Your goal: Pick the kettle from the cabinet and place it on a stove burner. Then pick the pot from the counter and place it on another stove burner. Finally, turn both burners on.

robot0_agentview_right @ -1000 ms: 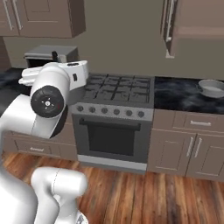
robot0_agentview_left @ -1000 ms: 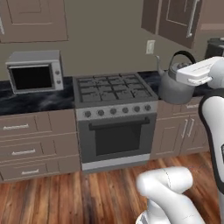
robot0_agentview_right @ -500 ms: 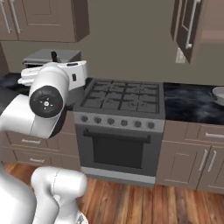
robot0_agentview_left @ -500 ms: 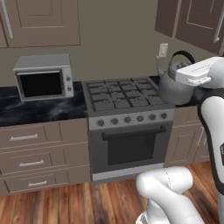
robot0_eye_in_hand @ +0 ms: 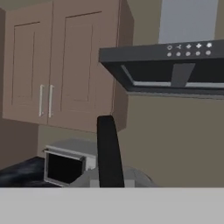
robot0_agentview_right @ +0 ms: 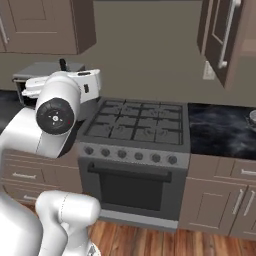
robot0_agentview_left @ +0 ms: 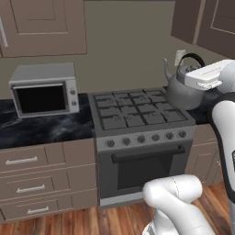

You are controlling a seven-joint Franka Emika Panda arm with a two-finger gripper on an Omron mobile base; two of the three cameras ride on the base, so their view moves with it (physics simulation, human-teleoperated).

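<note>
- Brown cabinetry is lining the kitchen wall; a grey range [robot0_agentview_left: 137, 124] is sitting between stretches of black veined counter [robot0_agentview_left: 41, 126], with a row of round knobs [robot0_agentview_left: 147, 137] across its front.
- Stove burners [robot0_agentview_left: 135, 110] are lying under dark square grates, nothing resting on them.
- Microwave [robot0_agentview_left: 43, 89] is standing on the counter to the left of the range, well apart from the kettle.
- Kettle [robot0_agentview_left: 182, 87] is hanging in the air at the right rear corner of the range, above the grate edge and the adjoining counter, spout pointing left, upright.
- Gripper [robot0_agentview_left: 202, 78] is reaching in from the right at the kettle's upper part; the white hand is covering the right side of the kettle's upper body, below the black arched handle [robot0_agentview_left: 190, 58].
- Hand view: the black handle [robot0_eye_in_hand: 109, 151] is rising straight up from the bottom centre, right by the camera, with the grey lid [robot0_eye_in_hand: 131, 177] spreading below it; jaws are closed tight on the handle, fingertips themselves hidden.
- Range hood [robot0_eye_in_hand: 166, 65] and a wall cabinet [robot0_eye_in_hand: 61, 65] are filling the background of the hand view.
- Right base view: the arm's white wrist and hand are blocking most of the kettle body; only a sliver of dark handle [robot0_agentview_right: 63, 65] is poking above it.
- Pot [robot0_agentview_right: 252, 116] is barely showing at the far right edge of the counter, well apart from the gripper.
</note>
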